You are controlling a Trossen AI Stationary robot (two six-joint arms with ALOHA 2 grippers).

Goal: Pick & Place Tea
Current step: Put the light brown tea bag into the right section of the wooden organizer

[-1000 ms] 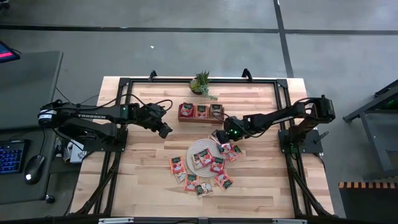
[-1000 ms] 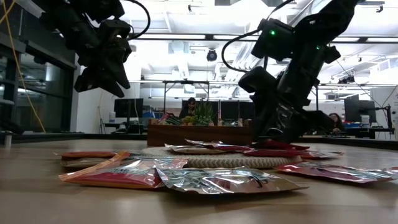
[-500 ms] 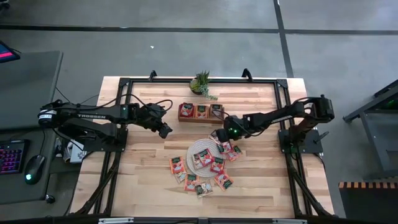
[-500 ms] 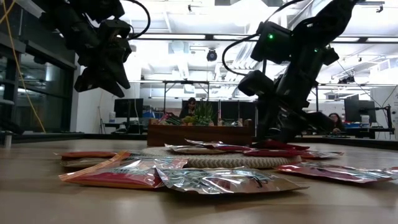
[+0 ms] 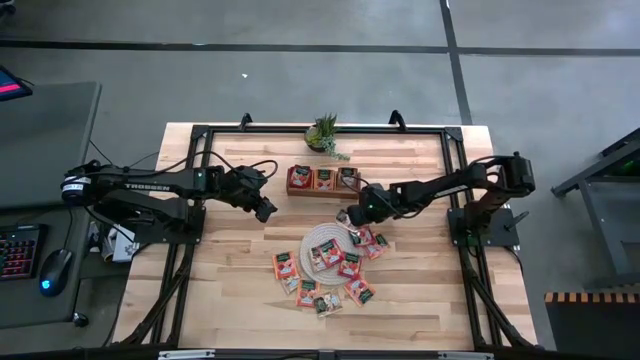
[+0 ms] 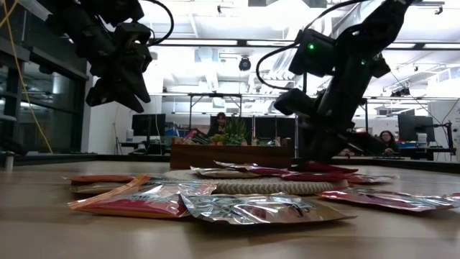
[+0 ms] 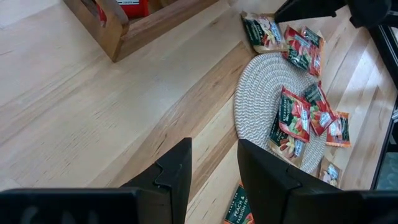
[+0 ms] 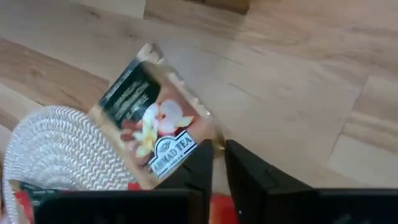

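Pale wooden table point(image 5: 230, 270) — grey floor point(image 5: 300, 70), bright office beyond.

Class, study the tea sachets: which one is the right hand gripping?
The paler beige sachet at the woven mat's edge nearest the wooden tray. The right hand pinches its corner; all the others lie untouched, mostly orange-red.
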